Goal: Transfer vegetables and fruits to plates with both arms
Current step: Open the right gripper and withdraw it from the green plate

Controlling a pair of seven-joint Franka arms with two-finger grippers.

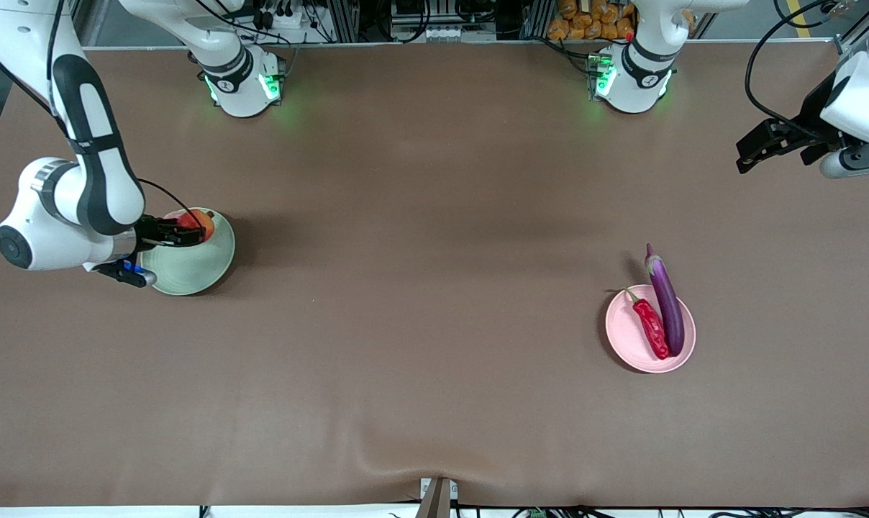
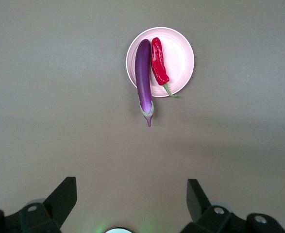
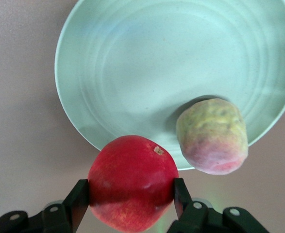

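Note:
My right gripper (image 1: 198, 234) is shut on the red apple (image 3: 132, 183), holding it over the edge of the pale green plate (image 1: 197, 270). In the right wrist view its fingers (image 3: 78, 199) press both sides of the apple. The peach (image 3: 212, 136) lies in the green plate (image 3: 132, 63) near its rim. The purple eggplant (image 1: 666, 301) and red chili pepper (image 1: 651, 325) lie side by side on the pink plate (image 1: 625, 331); the eggplant's stem end overhangs the rim. My left gripper (image 1: 754, 150) is open and empty, high over the left arm's end of the table. Its wrist view shows the eggplant (image 2: 143, 77), chili (image 2: 159, 63) and pink plate (image 2: 181, 53).
The brown table (image 1: 420, 288) spreads between the two plates. Both arm bases (image 1: 244, 83) stand along its edge farthest from the front camera.

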